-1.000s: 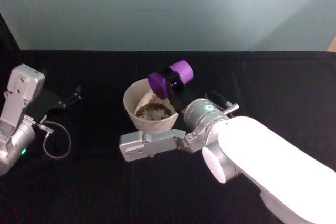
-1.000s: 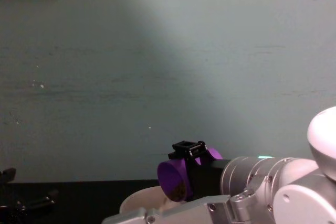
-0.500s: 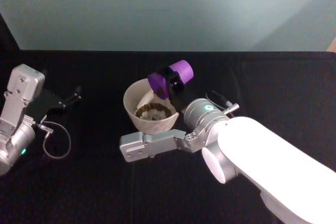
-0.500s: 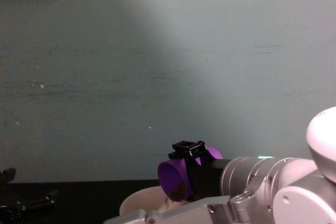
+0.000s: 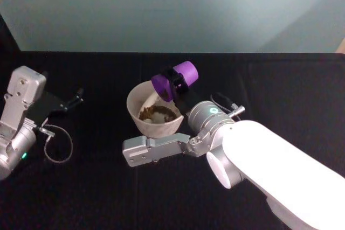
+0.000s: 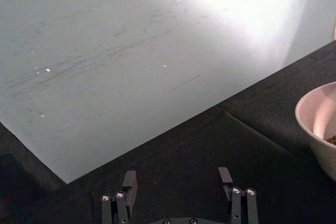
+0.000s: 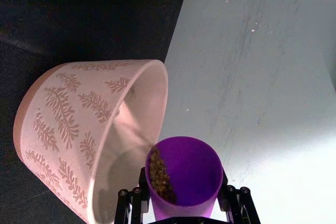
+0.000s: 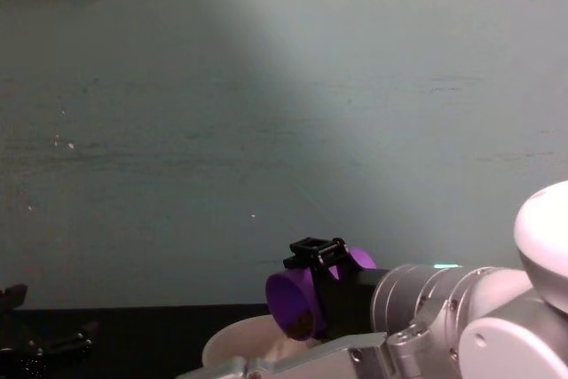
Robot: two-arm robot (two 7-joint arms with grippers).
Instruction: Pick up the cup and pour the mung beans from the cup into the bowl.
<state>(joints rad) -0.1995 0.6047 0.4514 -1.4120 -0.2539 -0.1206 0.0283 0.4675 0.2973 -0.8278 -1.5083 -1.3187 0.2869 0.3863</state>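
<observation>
**A:** Why is the small bright purple plastic cup point(image 5: 173, 79) lying almost on its side?

**B:** To spill its mung beans point(image 7: 159, 178). Its mouth hangs over the large round cream-white bowl point(image 5: 148, 129) at the rim's 1 o'clock, and a streak of beans lies along the cup's low wall.

**A:** And the grip?

**B:** The right gripper point(image 7: 181, 199) is clamped across the cup's body, one finger on each side. The left gripper point(image 6: 177, 179), fingers spread and empty, sits parked at the bowl's 9 o'clock, well apart.

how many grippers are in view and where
2. The left gripper sits open and empty at the table's left side. The right gripper is shut on the purple cup, tipped over the bowl.
</observation>
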